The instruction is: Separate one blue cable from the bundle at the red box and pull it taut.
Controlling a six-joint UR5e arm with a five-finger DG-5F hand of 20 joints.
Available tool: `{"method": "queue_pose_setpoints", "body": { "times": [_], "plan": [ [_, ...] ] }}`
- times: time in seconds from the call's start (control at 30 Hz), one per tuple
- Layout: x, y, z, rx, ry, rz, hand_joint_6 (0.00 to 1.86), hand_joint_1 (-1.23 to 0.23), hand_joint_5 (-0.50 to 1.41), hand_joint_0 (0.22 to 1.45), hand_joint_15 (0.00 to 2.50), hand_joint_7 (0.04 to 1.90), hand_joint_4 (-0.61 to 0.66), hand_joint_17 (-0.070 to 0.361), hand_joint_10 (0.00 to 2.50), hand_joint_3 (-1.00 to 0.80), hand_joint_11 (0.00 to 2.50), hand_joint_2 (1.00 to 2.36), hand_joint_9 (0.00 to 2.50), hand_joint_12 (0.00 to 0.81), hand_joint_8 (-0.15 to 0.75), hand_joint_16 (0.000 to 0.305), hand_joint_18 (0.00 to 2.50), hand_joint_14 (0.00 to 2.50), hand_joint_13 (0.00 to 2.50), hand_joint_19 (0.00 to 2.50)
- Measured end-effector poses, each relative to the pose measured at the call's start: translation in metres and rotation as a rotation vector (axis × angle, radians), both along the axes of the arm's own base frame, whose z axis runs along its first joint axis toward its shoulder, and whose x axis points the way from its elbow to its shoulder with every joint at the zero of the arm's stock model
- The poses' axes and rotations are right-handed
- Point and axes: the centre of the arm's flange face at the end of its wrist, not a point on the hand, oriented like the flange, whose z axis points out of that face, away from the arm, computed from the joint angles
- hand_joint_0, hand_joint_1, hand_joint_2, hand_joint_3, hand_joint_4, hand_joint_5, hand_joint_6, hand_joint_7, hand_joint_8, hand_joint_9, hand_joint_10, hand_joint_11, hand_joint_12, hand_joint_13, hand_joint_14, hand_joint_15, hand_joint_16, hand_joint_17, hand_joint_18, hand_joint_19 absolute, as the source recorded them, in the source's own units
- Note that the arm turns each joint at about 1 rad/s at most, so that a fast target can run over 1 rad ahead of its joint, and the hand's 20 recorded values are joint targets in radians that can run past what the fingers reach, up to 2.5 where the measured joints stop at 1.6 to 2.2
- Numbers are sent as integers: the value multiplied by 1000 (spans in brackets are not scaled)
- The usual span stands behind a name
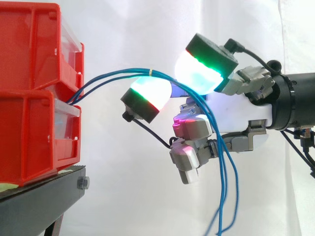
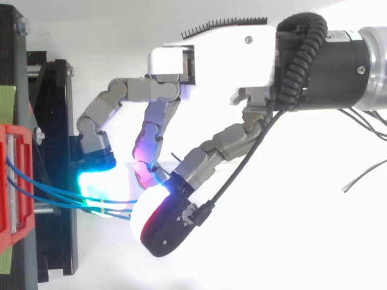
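At nine o'clock in the side view: two red plastic bins, the upper red bin point(image 1: 29, 44) stacked on the lower red bin point(image 1: 29, 137). Both rest on a black metal stand point(image 1: 39, 201) at seven o'clock.

Between the two bins: a bundle of thin blue cables point(image 1: 140, 71) comes out toward three o'clock. It rises in a loose arc, not taut, and a small pale yellow tie point(image 1: 151, 72) gathers it near the crest.

Centre: the bundle passes between two glowing fingertips point(image 1: 150, 93), the lower pad at eight o'clock of the upper. Both pads are white-cyan with green and red bands. Beyond them the cables drape over the folded fingers and hang toward six o'clock, running off the bottom edge.

Right: the robot hand point(image 1: 241, 110) enters from three o'clock, its fingers curled round the bundle and grasping it. The lower fingers are folded and tinted magenta.

Backdrop: a white curtain point(image 1: 147, 196).

Top view: the cables run from the bins at nine o'clock toward three o'clock and pass between the cyan and white pads.
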Motion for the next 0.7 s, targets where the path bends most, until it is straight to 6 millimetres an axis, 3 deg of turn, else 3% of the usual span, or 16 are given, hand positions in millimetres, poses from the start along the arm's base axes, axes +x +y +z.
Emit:
{"method": "queue_pose_setpoints", "body": {
  "times": [0.17, 0.27, 0.33, 0.4, 0.6, 0.7],
  "plan": [
    [0, 0, 0, 0, -2, 0, 924, -979, -118, 726, 712, 967, -145, 74, 32, -466, 948, 1004, 1122, 270, 220, 33, 789, 26, 996, 664],
    [0, 0, 0, 0, -2, 1, 917, -972, -112, 674, 717, 933, -90, 73, 32, -500, 951, 1000, 1122, 263, 219, 32, 784, 26, 992, 662],
    [0, 0, 0, 0, -1, 1, 904, -935, -102, 638, 716, 941, -70, 72, 32, -500, 962, 1000, 1143, 261, 220, 32, 780, 27, 991, 672],
    [0, 0, 0, 0, 0, 1, 879, -806, -87, 550, 716, 930, -48, 76, 31, -500, 955, 1000, 1177, 272, 224, 34, 771, 27, 1005, 679],
    [0, 0, 0, 0, 0, 1, 823, -657, -70, 513, 716, 939, -41, 86, 33, -500, 934, 1000, 1205, 294, 238, 38, 784, 26, 1025, 698],
    [0, 0, 0, 0, 0, 0, 802, -663, -60, 519, 717, 955, -55, 86, 31, -500, 923, 1000, 1222, 294, 238, 38, 781, 26, 1024, 699]
  ]
}}
